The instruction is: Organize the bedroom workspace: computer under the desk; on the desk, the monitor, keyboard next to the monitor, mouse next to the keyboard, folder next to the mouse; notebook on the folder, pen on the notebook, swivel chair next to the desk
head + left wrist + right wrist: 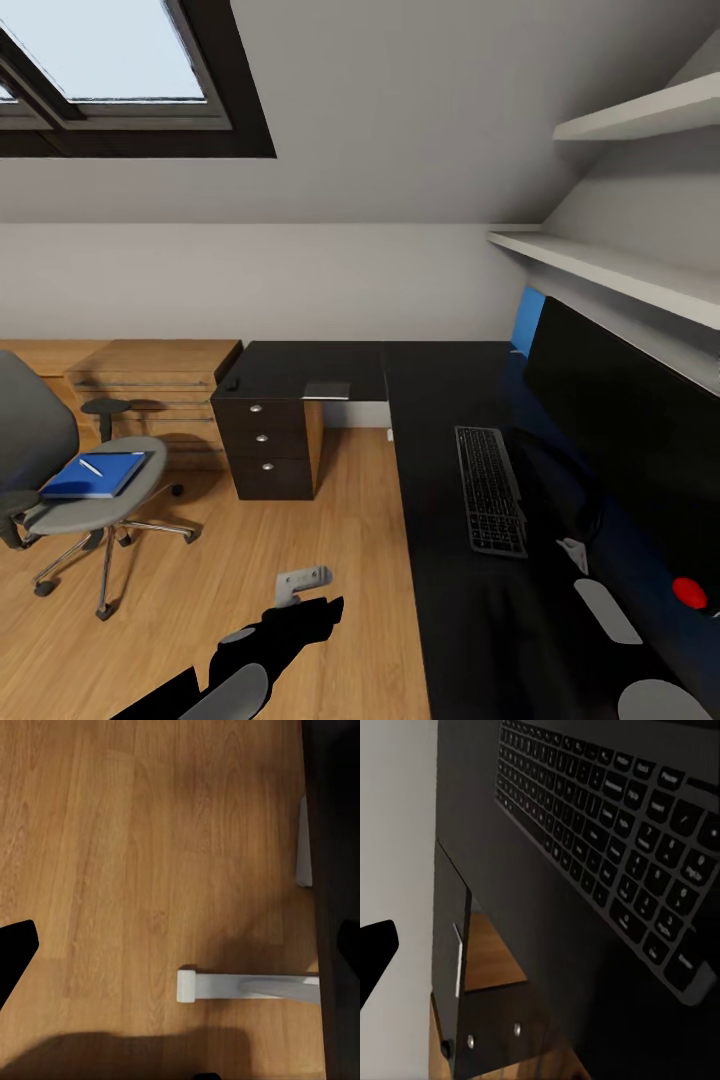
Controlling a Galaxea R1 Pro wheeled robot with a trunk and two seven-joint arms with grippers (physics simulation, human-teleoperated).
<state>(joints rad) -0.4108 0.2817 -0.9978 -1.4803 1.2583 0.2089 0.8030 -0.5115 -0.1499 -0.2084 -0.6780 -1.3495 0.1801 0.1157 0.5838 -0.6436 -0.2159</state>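
The black desk (440, 560) runs along the right, and the monitor (630, 420) stands on it with the keyboard (490, 490) in front. At left, the swivel chair (60, 500) carries the blue folder (95, 476), and the white pen (90, 467) lies on the folder. A flat grey rectangle (327, 390), possibly the notebook, lies on the desk's far wing. A small dark lump (232, 383) there may be the mouse. The computer is out of view. My left gripper (300, 583) hangs open over the floor beside the desk. My right gripper (572, 550) is open above the desk by the keyboard (607, 840).
A dark drawer pedestal (268, 450) stands under the desk's far wing, with an oak drawer unit (150, 385) behind the chair. White shelves (610, 265) overhang the monitor. A white desk foot (247, 986) lies on the oak floor (112, 870) below my left gripper.
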